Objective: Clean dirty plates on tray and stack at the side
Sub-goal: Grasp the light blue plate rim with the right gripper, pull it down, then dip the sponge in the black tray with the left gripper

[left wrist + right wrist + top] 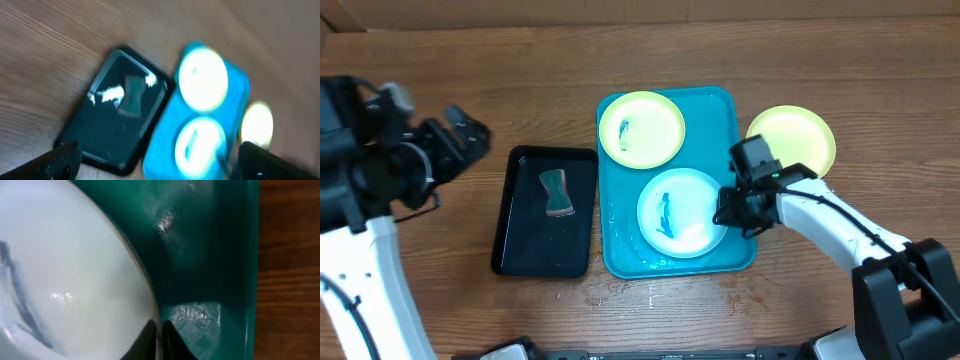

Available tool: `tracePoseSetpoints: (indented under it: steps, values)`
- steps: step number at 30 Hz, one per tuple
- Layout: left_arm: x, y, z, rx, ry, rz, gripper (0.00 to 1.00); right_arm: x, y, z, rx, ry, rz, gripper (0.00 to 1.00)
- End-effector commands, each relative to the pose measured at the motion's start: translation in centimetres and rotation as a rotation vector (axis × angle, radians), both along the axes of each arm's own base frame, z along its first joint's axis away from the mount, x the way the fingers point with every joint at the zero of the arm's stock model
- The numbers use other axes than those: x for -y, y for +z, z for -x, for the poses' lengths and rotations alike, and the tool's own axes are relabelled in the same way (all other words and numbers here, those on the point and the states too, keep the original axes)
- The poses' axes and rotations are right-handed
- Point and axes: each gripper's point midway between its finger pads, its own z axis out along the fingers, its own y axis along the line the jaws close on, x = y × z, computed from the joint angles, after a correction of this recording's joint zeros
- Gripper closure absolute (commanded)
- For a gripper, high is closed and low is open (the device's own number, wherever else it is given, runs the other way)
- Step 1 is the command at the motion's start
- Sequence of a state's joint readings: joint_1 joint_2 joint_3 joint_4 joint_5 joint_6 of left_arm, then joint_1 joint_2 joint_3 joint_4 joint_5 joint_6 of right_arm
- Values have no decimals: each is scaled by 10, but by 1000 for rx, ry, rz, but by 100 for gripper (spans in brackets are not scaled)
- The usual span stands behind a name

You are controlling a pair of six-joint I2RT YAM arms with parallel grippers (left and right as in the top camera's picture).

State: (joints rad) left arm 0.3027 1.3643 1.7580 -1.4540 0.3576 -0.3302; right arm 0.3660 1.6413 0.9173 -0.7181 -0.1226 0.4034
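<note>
The turquoise tray holds two plates. A yellow-green rimmed plate with a small blue smear lies at its far end. A light-blue rimmed plate with a blue smear lies at its near end. My right gripper is shut on that plate's right rim; in the right wrist view the fingertips pinch the rim of the plate above the tray floor. Another yellow-green plate sits on the table right of the tray. My left gripper hovers open left of the black tray, holding nothing.
A black tray with a grey-green sponge lies left of the turquoise tray; both show blurred in the left wrist view. Water drops glisten on the wooden table near the tray's front edge. A cardboard wall runs along the back.
</note>
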Motion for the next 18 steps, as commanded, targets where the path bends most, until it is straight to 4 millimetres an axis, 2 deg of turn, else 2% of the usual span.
tracePoseSetpoints:
  steps: [1,4,6,8,10,13,16,18]
  values:
    - [36,-21,0,-59,-289,-33,1,5,5,-8,37,4,31,76]
    - [48,-52,7,-212,-362,-83,0,5,15,-9,40,49,39,75]
    - [55,-62,3,-246,-401,-86,0,4,25,-12,56,64,40,75]
    - [49,-74,-7,-276,-401,-135,1,2,36,-16,84,83,35,75]
    - [36,-89,-15,-339,-310,-167,8,1,47,-20,111,82,26,75]
    - [28,-124,-17,-467,-198,-155,10,1,59,-20,141,81,16,75]
    - [29,-168,-15,-566,-194,-134,19,3,66,-14,141,81,16,75]
    - [35,-200,-13,-614,-205,-110,30,5,69,-9,131,81,19,75]
